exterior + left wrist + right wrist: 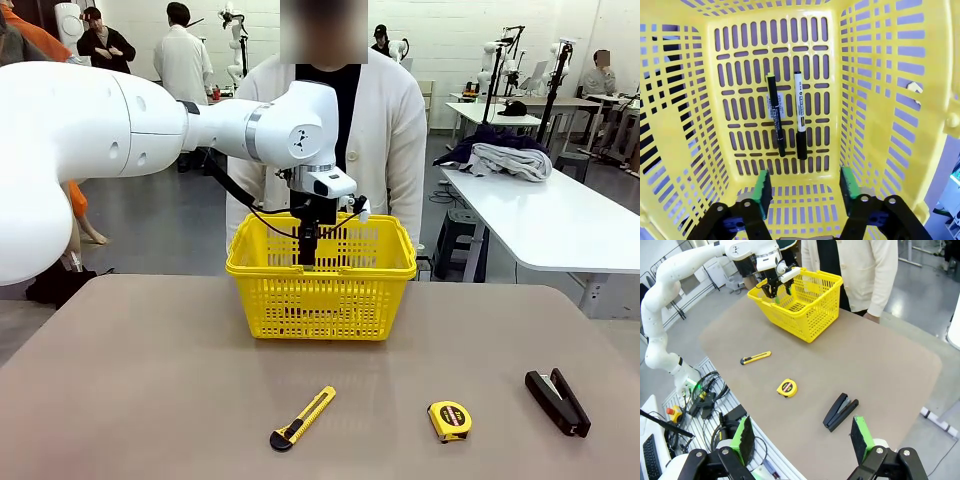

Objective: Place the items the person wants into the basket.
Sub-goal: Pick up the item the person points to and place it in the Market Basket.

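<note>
The left gripper point(805, 177) hangs inside the mouth of the bright yellow plastic lattice basket point(875, 75), its green-padded fingers point(762, 186) spread apart with nothing between them. Just below, on the basket's slotted floor, the thin black pen point(775, 115) and the black marker with a white barrel label point(800, 117) lie side by side, almost parallel and close but apart, near the floor's middle and away from all four walls. In the front view the gripper sits just inside the near rim, the white arm reaching in from the left over the rim. The basket stands toward the far edge of the brown table point(150, 380), right in front of the person in the white cardigan point(390, 130). A broad stretch of bare table top lies between the basket and the front row of things: a yellow-and-black utility knife point(302, 417), a yellow tape measure point(450, 421) and, nearest the right edge, the black desk stapler point(558, 401), each well apart from the others. The right gripper point(802, 425) hovers beyond the table's near edge with its fingers released wide, the stapler lying ahead of it.
</note>
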You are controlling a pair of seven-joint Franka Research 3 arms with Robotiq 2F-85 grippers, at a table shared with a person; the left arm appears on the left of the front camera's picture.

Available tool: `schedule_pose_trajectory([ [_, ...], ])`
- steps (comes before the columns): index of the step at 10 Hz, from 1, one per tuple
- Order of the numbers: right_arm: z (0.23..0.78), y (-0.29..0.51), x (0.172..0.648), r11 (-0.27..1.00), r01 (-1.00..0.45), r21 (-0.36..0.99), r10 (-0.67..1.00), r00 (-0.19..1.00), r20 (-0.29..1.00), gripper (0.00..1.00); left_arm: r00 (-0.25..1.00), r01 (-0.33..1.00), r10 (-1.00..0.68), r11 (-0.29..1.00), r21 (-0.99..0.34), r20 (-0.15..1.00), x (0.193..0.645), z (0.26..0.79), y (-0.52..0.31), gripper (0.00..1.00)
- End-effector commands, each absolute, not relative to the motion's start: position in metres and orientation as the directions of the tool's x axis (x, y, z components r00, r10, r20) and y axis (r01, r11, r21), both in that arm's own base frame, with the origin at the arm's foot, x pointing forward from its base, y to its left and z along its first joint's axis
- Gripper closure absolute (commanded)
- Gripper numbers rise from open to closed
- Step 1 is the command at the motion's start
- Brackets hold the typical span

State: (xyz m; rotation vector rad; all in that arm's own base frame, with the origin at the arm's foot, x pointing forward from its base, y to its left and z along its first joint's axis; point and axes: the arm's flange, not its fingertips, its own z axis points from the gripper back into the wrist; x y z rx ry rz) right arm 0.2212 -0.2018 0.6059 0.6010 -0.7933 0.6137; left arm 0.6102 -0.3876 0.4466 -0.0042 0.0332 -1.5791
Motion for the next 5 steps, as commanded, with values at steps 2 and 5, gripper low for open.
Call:
schedule_pose_trajectory([
  [2, 0.607, -0.202, 0.223, 0.656, -0.71, 0.256, 0.263, 0.534, 0.804, 0.0, -0.036, 0.999, -0.999, -0.035, -0.018, -0.041, 0.619, 0.454, -0.392, 0.0],
  [5, 0.607, -0.202, 0.223, 0.656, -0.71, 0.256, 0.263, 0.534, 0.804, 0.0, -0.021, 1.0, -0.999, -0.021, -0.005, -0.031, 0.616, 0.465, -0.386, 0.0],
])
